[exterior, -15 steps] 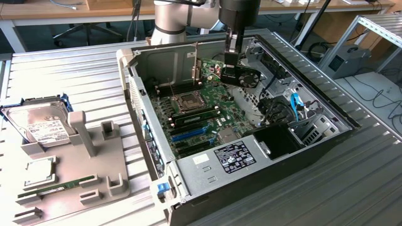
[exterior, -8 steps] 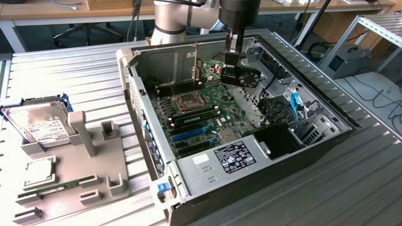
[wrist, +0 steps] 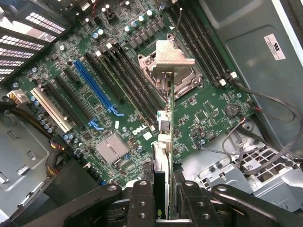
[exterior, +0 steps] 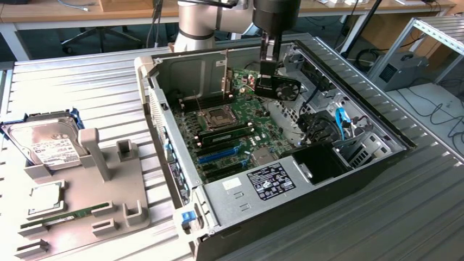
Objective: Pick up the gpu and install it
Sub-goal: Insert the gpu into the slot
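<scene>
Thin flat black rectangular gpu card (wrist: 163, 142) showed edge-on from the wrist, faces hidden, near end cut off within pincer (wrist: 163, 208); silver metal bracket (wrist: 173, 59) at far end; small round fan (exterior: 288, 89) on one face; pincer clenched on card, held above green motherboard (wrist: 208, 109) inside open black computer case (exterior: 305, 217).

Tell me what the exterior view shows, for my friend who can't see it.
A robot gripper holds the gpu in the air above the green motherboard inside an open computer case. On the exterior view's left, a grey holder keeps a hard drive and a memory stick.
</scene>
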`<state>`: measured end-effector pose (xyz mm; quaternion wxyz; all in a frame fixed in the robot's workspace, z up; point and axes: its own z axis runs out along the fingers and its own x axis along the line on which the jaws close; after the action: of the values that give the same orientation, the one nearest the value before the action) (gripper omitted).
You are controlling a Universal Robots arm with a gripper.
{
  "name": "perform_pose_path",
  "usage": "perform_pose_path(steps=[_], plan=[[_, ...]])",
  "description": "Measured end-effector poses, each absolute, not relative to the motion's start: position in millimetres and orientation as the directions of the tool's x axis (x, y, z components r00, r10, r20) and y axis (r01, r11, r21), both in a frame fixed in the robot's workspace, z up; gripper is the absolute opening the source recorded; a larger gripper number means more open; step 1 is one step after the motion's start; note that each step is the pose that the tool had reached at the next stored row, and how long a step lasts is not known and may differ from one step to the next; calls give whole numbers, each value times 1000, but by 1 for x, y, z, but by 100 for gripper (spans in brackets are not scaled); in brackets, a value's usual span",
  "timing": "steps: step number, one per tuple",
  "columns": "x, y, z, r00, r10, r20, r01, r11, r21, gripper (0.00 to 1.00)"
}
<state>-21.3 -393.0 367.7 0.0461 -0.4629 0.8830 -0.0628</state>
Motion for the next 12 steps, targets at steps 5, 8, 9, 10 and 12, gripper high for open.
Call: perform_pose_path(steps=[5, 8, 9, 10, 12], plan=[[-21, -393, 368, -552, -833, -22, -822, 549, -154, 26], [-21, -393, 368, -547, -837, -22, -825, 544, -155, 26], [-21, -393, 368, -546, -838, -22, -826, 542, -155, 26], [-21, -393, 368, -544, -839, -22, -827, 540, -155, 26], [-21, -393, 368, -541, -841, -21, -829, 537, -155, 26]])
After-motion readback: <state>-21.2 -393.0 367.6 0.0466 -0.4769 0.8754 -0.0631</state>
